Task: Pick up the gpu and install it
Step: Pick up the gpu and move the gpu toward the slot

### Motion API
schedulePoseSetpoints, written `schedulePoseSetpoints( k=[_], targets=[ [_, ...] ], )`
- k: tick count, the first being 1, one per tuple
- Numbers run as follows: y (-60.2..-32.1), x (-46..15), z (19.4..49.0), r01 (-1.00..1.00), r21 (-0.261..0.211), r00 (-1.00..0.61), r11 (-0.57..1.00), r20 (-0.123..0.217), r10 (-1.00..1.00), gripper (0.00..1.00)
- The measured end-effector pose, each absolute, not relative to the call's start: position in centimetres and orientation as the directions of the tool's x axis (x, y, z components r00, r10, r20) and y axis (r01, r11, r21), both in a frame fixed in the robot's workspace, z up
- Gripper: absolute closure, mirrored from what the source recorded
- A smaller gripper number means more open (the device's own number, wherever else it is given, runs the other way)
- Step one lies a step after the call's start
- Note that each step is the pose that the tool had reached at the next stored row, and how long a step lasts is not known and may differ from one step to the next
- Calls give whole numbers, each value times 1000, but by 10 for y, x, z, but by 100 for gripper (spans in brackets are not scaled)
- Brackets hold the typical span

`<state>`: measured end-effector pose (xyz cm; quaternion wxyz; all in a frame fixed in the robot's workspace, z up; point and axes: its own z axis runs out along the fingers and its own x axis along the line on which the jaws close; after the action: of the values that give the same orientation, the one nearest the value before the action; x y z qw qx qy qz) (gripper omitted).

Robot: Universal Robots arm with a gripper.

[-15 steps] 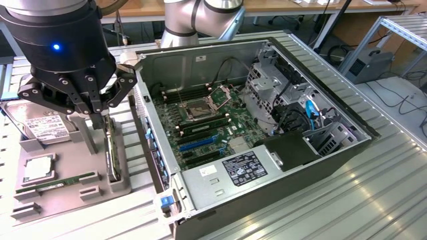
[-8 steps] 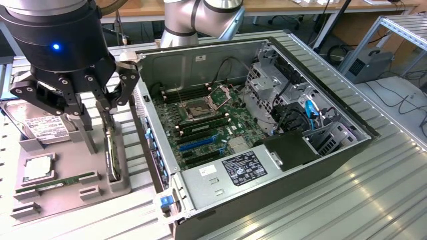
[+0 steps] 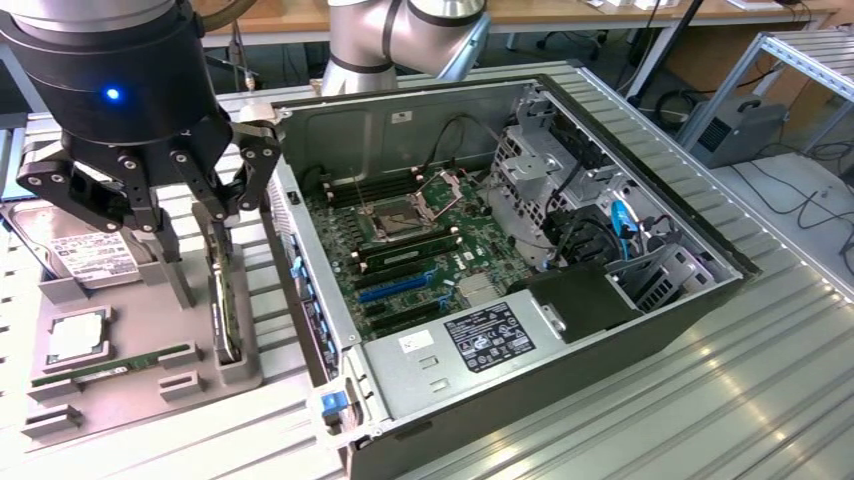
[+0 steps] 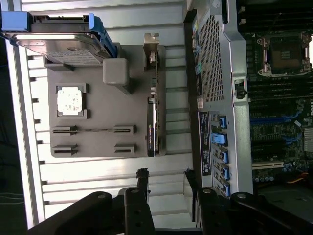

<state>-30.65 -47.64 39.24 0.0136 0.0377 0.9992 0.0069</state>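
The gpu (image 3: 227, 312) is a thin dark card standing on edge in a slot of the grey holder (image 3: 134, 330), at the exterior view's left beside the open computer case (image 3: 641, 300). In the wrist view the gpu (image 4: 151, 125) appears edge-on, with its metal bracket (image 4: 151, 49) at one end. My gripper (image 3: 194, 265) hangs low over the holder, just above the card and a little to its left in the exterior view. Its fingers are apart with nothing between them. In the wrist view the gripper (image 4: 166, 176) has one black fingertip on each side of the gap.
The holder also carries a hard drive (image 4: 58, 46), a CPU (image 4: 70, 100) and a RAM stick (image 4: 93, 130). Inside the case lies the motherboard (image 3: 414, 250) with blue expansion slots (image 3: 394, 290) and a power supply (image 3: 487, 335). All of it rests on a ribbed metal table (image 3: 747, 400).
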Motion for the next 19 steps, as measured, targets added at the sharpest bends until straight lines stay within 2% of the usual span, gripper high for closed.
schedulePoseSetpoints(
  k=[19],
  targets=[
    [-476,-307,386,75,15,-997,997,-27,75,58]
  ],
)
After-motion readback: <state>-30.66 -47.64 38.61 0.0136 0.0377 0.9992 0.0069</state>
